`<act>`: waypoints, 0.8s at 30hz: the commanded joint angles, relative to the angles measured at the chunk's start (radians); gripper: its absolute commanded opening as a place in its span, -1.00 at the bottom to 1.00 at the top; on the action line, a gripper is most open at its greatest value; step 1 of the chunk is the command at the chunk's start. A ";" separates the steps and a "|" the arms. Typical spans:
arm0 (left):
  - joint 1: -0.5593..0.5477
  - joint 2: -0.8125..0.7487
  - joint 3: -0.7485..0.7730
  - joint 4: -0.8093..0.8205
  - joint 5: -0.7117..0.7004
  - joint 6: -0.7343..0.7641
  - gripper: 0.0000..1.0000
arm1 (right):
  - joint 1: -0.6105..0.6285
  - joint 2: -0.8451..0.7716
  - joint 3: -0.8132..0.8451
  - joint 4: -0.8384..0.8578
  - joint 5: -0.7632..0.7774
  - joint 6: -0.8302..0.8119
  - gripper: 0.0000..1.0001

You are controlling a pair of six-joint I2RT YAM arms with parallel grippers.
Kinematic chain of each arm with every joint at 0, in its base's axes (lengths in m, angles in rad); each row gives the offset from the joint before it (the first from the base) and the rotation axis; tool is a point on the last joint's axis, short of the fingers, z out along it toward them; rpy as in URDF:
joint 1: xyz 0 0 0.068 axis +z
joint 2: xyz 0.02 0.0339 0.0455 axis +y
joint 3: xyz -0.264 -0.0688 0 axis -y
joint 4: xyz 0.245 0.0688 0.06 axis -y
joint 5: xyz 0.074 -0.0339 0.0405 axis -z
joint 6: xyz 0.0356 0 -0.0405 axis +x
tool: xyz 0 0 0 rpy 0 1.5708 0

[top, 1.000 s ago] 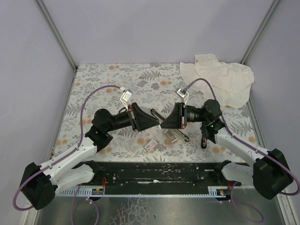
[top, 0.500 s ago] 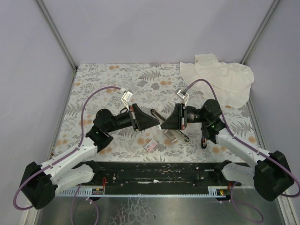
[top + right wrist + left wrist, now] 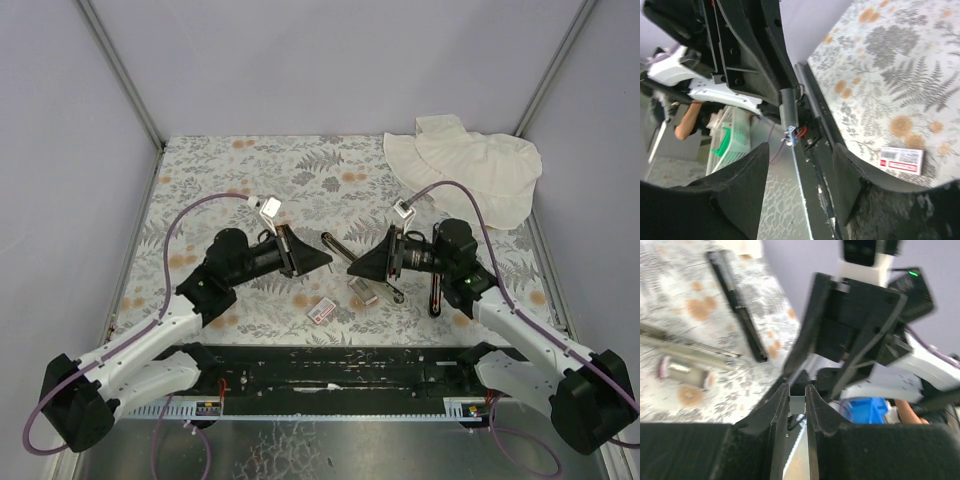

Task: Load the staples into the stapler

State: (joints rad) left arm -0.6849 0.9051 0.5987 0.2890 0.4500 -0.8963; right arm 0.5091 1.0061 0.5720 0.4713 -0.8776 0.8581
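Observation:
My left gripper [image 3: 327, 258] is shut on a short silver-grey strip of staples [image 3: 797, 404], which stands between its jaws [image 3: 797, 391]. The same strip [image 3: 789, 111] shows in the right wrist view, sticking out of the left fingers [image 3: 752, 65]. My right gripper [image 3: 352, 271] faces it a little way off, open and empty [image 3: 799, 162]. The stapler [image 3: 335, 246] lies opened out on the floral table under both grippers, its silver rail [image 3: 690, 344] beside the white staple tray [image 3: 362, 292]. The box sleeve [image 3: 320, 310] with its pink-red label lies nearer the front edge.
A black bar [image 3: 435, 295] lies right of the tray, below the right arm. A crumpled white cloth [image 3: 470, 165] sits at the back right corner. A black rail [image 3: 330, 365] runs along the table's near edge.
My right gripper has opened and drawn back to the right, off the staple strip. The left gripper has closed on the strip and has shifted slightly left.

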 commanded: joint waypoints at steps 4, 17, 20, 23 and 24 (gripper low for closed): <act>-0.006 0.196 0.147 -0.490 -0.277 0.155 -0.79 | -0.010 -0.048 0.068 -0.406 0.241 -0.292 0.20; -0.163 0.618 0.334 -0.560 -0.462 0.040 -0.79 | -0.009 -0.106 0.096 -0.722 0.525 -0.447 0.20; -0.189 0.701 0.380 -0.590 -0.478 0.022 -0.79 | -0.010 -0.120 0.091 -0.750 0.551 -0.464 0.20; -0.212 0.783 0.436 -0.630 -0.484 0.015 -0.78 | -0.010 -0.125 0.084 -0.761 0.560 -0.470 0.20; -0.220 0.805 0.450 -0.637 -0.481 0.013 -0.78 | -0.010 -0.124 0.082 -0.762 0.560 -0.469 0.20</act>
State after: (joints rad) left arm -0.8768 1.6371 0.9791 -0.2783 0.0139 -0.8532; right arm 0.5026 0.9012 0.6239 -0.2615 -0.3676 0.4252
